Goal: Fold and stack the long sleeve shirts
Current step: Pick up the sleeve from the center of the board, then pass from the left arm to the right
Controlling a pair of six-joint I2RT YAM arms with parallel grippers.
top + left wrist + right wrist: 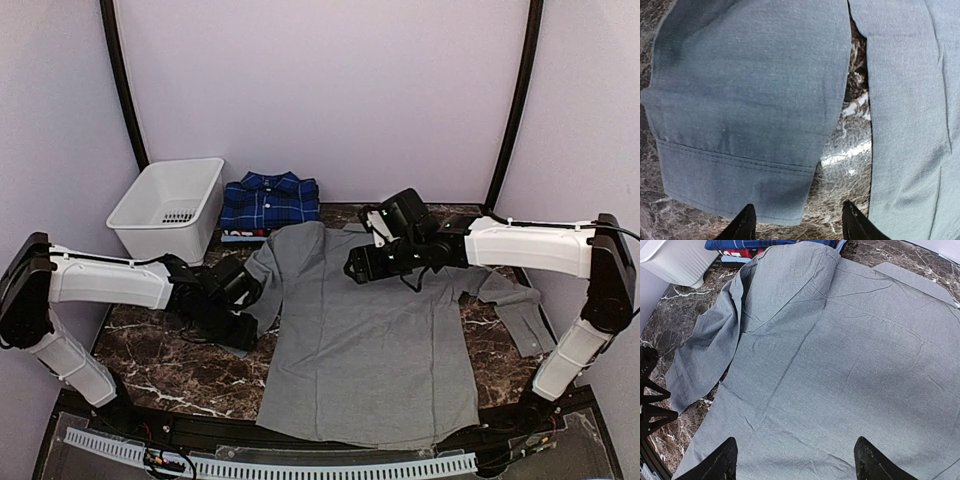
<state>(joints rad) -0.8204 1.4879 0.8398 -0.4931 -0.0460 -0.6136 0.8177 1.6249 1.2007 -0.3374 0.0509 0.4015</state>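
A plain light grey long sleeve shirt (370,340) lies spread flat on the marble table (150,365). Its left sleeve is folded down along its side. That sleeve's cuff (740,175) lies just ahead of my left gripper (797,227), which is open with nothing between its fingers (742,225). In the top view the left gripper (245,325) sits at the shirt's left edge. My right gripper (362,265) hovers open over the shirt's upper chest (840,355), holding nothing. A folded dark blue plaid shirt (268,203) lies at the back, with a red and white edge (740,252) beneath it.
A white plastic basket (170,208) stands at the back left beside the plaid shirt. The grey shirt's right sleeve (515,305) trails crumpled toward the right arm's base. Bare marble (845,165) shows between the cuff and the shirt body. Purple walls close in the table.
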